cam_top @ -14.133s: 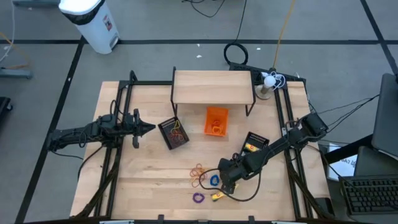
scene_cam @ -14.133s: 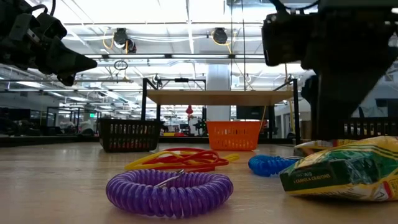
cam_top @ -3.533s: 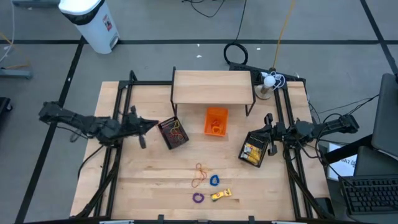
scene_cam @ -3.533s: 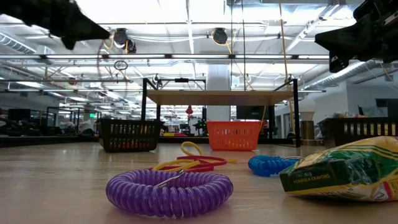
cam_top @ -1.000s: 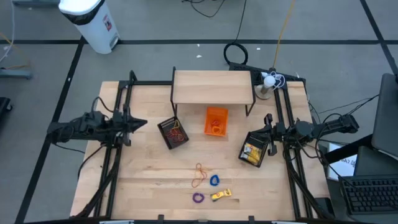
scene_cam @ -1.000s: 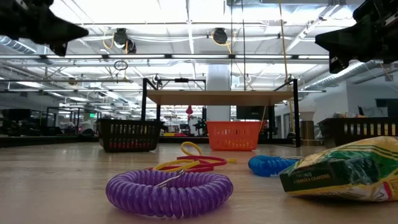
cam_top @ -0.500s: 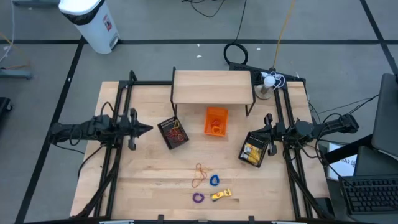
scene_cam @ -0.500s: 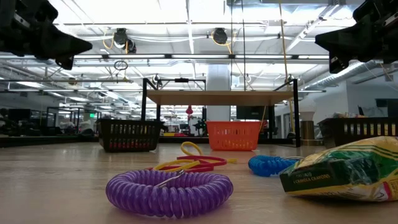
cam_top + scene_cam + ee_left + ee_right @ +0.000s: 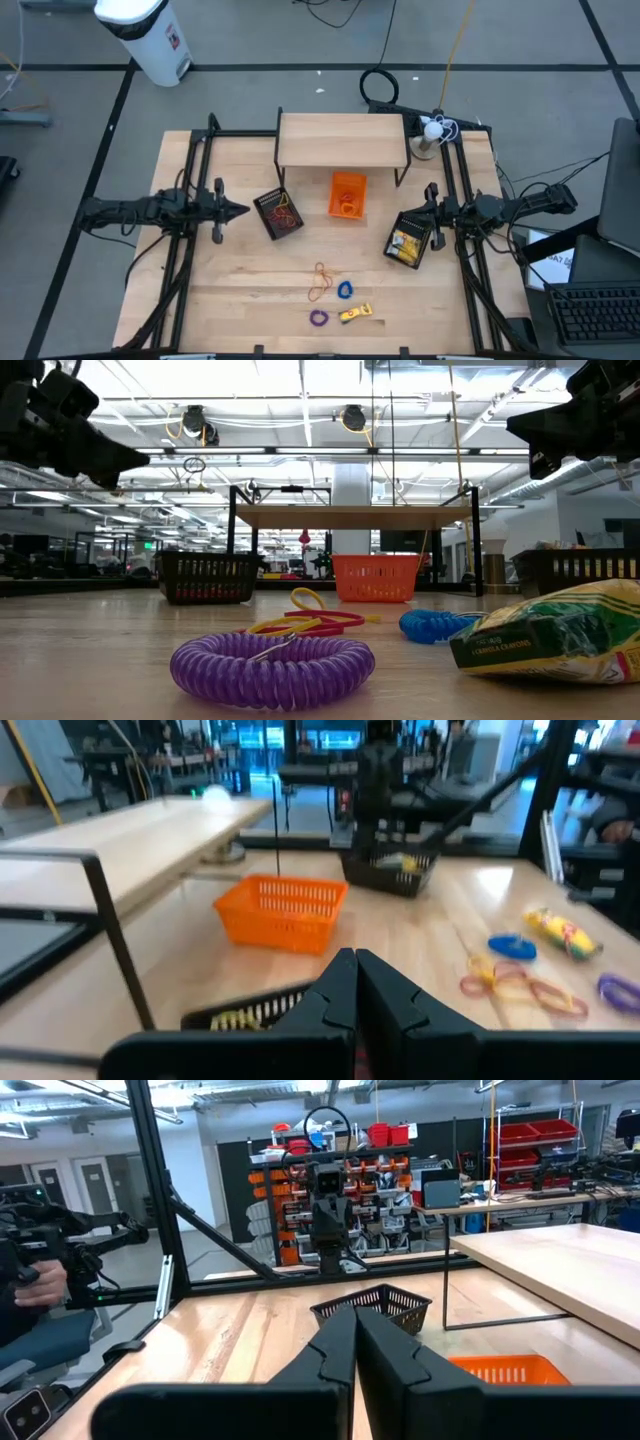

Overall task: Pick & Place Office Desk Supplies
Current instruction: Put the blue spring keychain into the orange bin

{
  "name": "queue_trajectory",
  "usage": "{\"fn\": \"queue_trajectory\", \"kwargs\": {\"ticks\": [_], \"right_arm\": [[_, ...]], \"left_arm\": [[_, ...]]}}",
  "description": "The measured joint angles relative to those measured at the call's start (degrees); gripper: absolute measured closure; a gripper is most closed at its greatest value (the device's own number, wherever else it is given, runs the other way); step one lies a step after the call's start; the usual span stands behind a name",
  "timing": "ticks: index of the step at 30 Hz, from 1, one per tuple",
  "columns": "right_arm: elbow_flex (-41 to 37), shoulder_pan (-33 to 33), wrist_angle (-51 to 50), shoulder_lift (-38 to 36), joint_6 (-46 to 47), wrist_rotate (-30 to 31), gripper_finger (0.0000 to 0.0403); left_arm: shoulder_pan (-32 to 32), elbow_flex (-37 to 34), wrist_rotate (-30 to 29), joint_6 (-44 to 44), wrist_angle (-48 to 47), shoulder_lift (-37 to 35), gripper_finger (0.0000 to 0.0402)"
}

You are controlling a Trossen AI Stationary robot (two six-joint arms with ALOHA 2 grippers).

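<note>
1. High view: take the orange basket (image 9: 347, 194) as your landmark. Your left gripper (image 9: 240, 209) hangs left of it, just beside the black basket (image 9: 279, 213), fingers pressed together and empty. Your right gripper (image 9: 424, 213) sits right of it, over the second black basket (image 9: 410, 240), fingers together, holding nothing. The loose supplies lie on the table (image 9: 230, 290) nearer its front edge than the orange basket: orange-red rubber bands (image 9: 319, 281), a blue ring (image 9: 345, 290), a purple ring (image 9: 318, 318), a yellow packet (image 9: 354, 313).

2. Low view: purple ring (image 9: 272, 665) nearest you; rubber bands (image 9: 305, 622), blue ring (image 9: 435, 624) and yellow packet (image 9: 550, 630) all lie in front of the orange basket (image 9: 376, 577).

3. Left wrist view: fingers (image 9: 335, 995) closed, aimed toward the orange basket (image 9: 281, 910); the supplies lie to the right of it.

4. Right wrist view: fingers (image 9: 345, 1345) closed; the orange basket (image 9: 505, 1370) shows beside them.
</note>
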Motion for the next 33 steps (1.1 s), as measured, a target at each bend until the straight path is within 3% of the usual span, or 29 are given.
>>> {"fn": "queue_trajectory", "kwargs": {"ticks": [11, 19, 24, 33], "right_arm": [[0.0, -0.02, 0.04, 0.48, 2.65, 1.91, 0.0399], [0.02, -0.01, 4.31, 5.44, 3.26, 1.75, 0.0402], [2.47, 0.42, 9.31, 14.18, 3.4, 1.71, 0.0402], [17.77, 4.75, 8.66, 42.97, 4.51, 7.65, 0.0403]], "left_arm": [[0.0, -0.76, 0.86, -1.33, 2.52, 0.96, 0.0392], [0.0, -0.76, 0.57, -1.43, 2.48, 1.86, 0.0397], [0.0, -0.78, -1.65, -2.97, 2.6, 3.91, 0.0384], [0.0, -0.8, -2.74, -3.99, 2.74, 8.33, 0.0383]]}}
